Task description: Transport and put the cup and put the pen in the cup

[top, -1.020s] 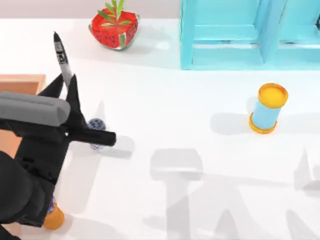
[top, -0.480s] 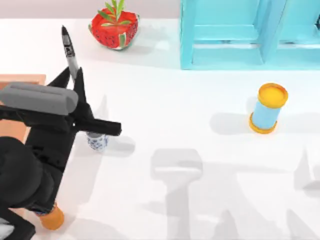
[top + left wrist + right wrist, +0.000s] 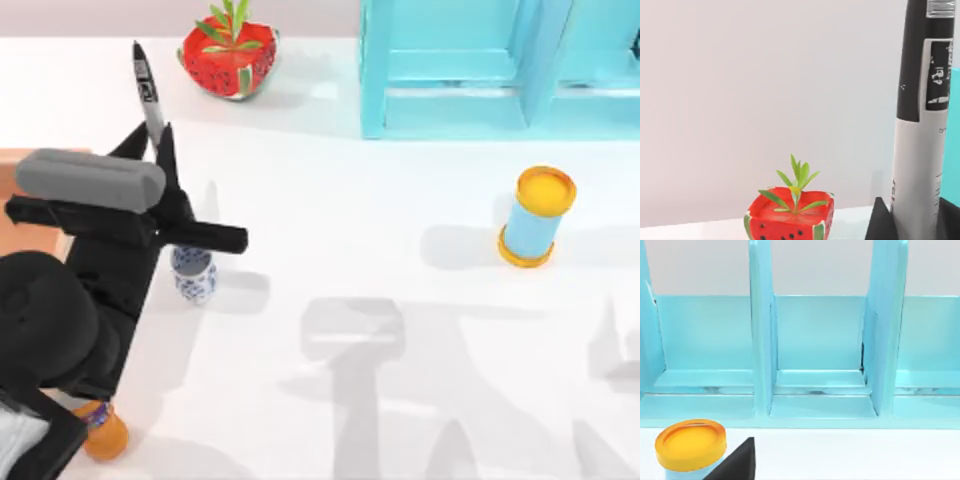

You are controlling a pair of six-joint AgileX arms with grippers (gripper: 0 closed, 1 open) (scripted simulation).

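**Left arm holds marker pen above small patterned cup**

The left pincer (image 3: pixel 157 150) of the AgileX pair sits at the nine o'clock side of the white desk (image 3: pixel 330 230), its two black fingers pinching the slim black marker pen with a white-grey label band (image 3: pixel 148 92). In the top view the pen points away from the pincer toward twelve o'clock, its tip near the desk's far edge. The left wrist view shows the pen (image 3: pixel 922 120) upright between the dark fingertips (image 3: pixel 880 222), its grey lower barrel clamped on both sides.

The small white ceramic-looking cup with a blue pattern (image 3: pixel 194 275) stands upright on the desk just beside the arm's black body, at five o'clock from the pincer, partly under a black bar of the arm.

A red watermelon-shaped planter with green leaves (image 3: pixel 229 52) sits at twelve o'clock from the cup. A light-blue cylinder with yellow ends (image 3: pixel 537 216) stands toward three o'clock, before a turquoise shelf unit (image 3: pixel 500 65). An orange bottle (image 3: pixel 102 435) pokes out near seven o'clock.

A black fingertip of the right pincer (image 3: pixel 737 462) shows in the right wrist view; whether it is spread, I cannot tell.
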